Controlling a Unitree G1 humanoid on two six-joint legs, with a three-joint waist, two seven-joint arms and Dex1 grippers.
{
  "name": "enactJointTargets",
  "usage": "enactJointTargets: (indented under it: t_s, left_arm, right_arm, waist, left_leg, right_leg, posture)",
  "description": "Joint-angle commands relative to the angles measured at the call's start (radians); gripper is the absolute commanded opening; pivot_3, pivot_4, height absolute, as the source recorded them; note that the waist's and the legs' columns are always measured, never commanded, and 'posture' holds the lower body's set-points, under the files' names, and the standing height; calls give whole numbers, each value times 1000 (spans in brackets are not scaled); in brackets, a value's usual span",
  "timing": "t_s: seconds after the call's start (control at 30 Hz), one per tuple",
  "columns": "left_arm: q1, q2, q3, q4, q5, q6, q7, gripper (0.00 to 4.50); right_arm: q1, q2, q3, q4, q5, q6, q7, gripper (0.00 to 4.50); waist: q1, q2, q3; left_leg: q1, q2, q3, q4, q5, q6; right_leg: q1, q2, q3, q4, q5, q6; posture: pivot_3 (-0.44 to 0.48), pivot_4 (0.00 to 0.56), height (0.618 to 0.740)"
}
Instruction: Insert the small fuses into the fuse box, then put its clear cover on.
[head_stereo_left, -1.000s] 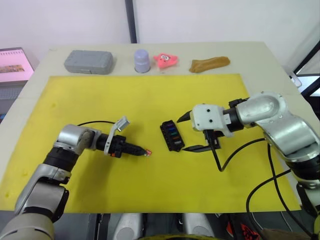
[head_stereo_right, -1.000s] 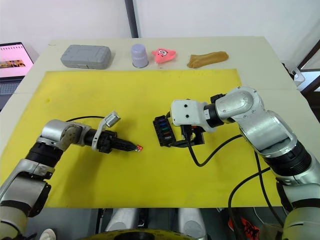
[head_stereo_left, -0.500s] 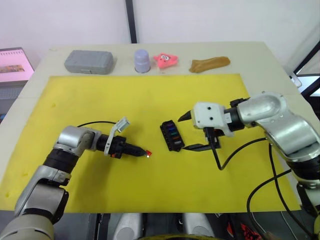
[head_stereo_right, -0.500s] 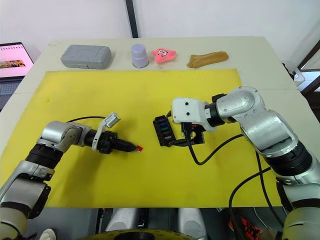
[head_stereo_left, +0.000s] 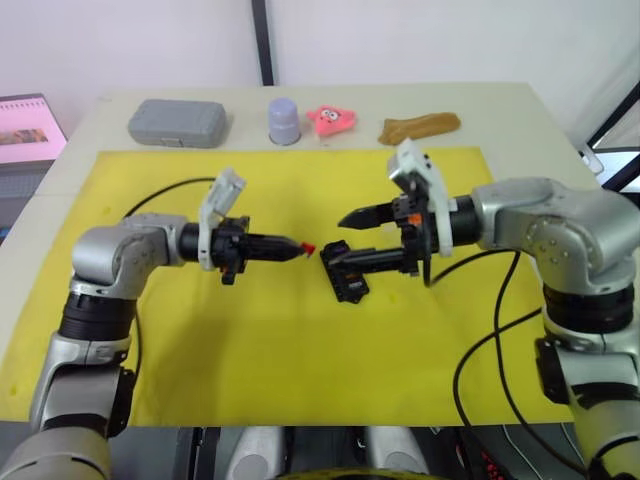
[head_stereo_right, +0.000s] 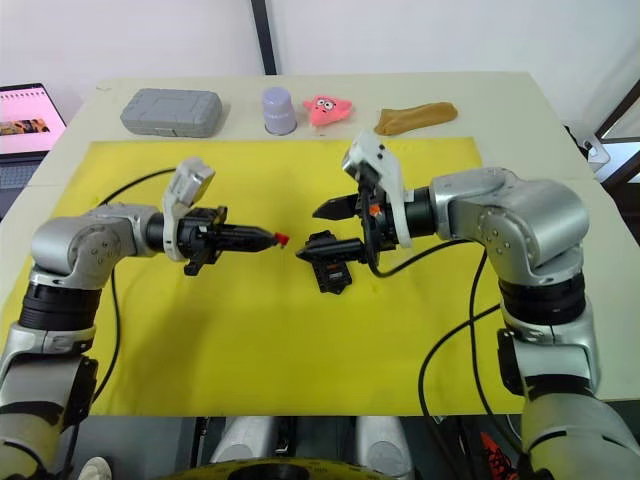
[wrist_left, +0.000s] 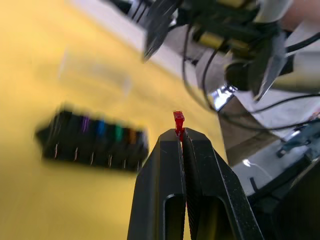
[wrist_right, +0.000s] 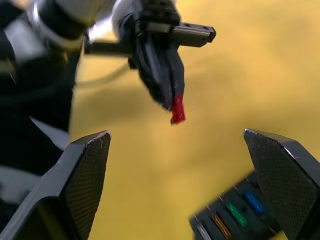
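The left end effector (head_stereo_left: 298, 247) has its two black fingers pressed together on a tiny red fuse (head_stereo_left: 309, 248), which sticks out past the tips. It is held up above the yellow mat (head_stereo_left: 200, 330), a little way from the black fuse box (head_stereo_left: 345, 280). The red fuse is not touching the box. The fuse box lies on the yellow mat near the middle of the counter (head_stereo_left: 520, 115). In the left wrist view the box (wrist_left: 95, 141) has little coloured fuses sitting in a row of its slots: purple, blue, green and orange. That view is blurry, so the other slots are hard to make out. A faint see-through shape, which may be the clear cover (wrist_left: 95, 75), lies on the mat just beyond the box in that view, but it is too blurry to be sure. The right end effector (head_stereo_left: 350, 238) is spread wide open and holds nothing. It points toward the left end effector, with one finger on the far side and the other on the near side, both well above the mat. In the right wrist view the red fuse (wrist_right: 178, 111) shows between the two open fingers. At the far edge of the counter, off the mat, sit a grey case (head_stereo_left: 177, 123), a lavender cup (head_stereo_left: 284, 121), a pink toy (head_stereo_left: 331, 120) and a brown thing (head_stereo_left: 419, 127). A laptop screen (head_stereo_left: 28, 128) shows off to the left of the counter.
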Motion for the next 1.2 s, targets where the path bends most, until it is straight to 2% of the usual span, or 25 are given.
enactJointTargets:
  t_s: [0.03,0.13,0.2,0.67,0.7,0.8,1.13,1.2]
  left_arm:
    - [-28,-7,38,-33,-41,-10,28,62]
    - [-39,-19,30,-20,-36,-29,46,0]
    - [-34,-20,21,-23,-30,-40,48,0]
    - [-33,-12,-1,-16,-33,-59,51,0]
    - [-31,-10,1,-16,-34,-58,51,0]
    - [-29,-5,5,-19,-37,-56,53,0]
    - [-32,0,11,-18,-45,-51,60,0]
    - [-32,0,11,-18,-47,-50,61,0]
  right_arm:
    - [-44,27,-67,17,61,100,-54,4500]
    - [-65,56,-99,37,93,148,-89,3635]
    - [-74,68,-115,45,104,172,-113,2711]
    - [-80,109,-138,51,175,194,-195,2711]
    - [-81,108,-137,52,179,192,-199,2184]
    - [-78,104,-125,50,187,184,-208,1022]
    - [-75,97,-115,48,198,169,-217,1022]
    - [-75,98,-116,46,201,166,-218,582]
  waist:
    - [-1,0,0]
    - [-2,0,0]
    - [-3,0,0]
    - [-6,0,0]
    - [-6,0,0]
    - [-6,0,0]
    - [-6,0,0]
    - [-6,0,0]
  left_leg:
    - [0,0,0,0,0,0]
    - [0,0,0,0,0,0]
    - [0,0,0,0,0,0]
    - [0,0,0,0,0,0]
    - [0,0,0,0,0,0]
    - [0,0,0,0,0,0]
    - [0,0,0,0,0,0]
    - [0,0,0,0,0,0]
  right_leg:
    - [0,0,0,0,0,0]
    - [0,0,0,0,0,0]
    - [0,1,0,0,0,0]
    - [-1,1,0,1,0,0]
    - [-1,1,0,0,0,0]
    - [-1,1,0,0,0,0]
    - [-1,1,0,0,0,0]
    - [-1,1,0,0,0,0]
  posture:
    - [0,150,740]
    - [0,150,740]
    - [0,150,740]
    - [0,150,740]
    - [0,150,740]
    - [0,150,740]
    - [0,150,740]
    - [0,150,740]
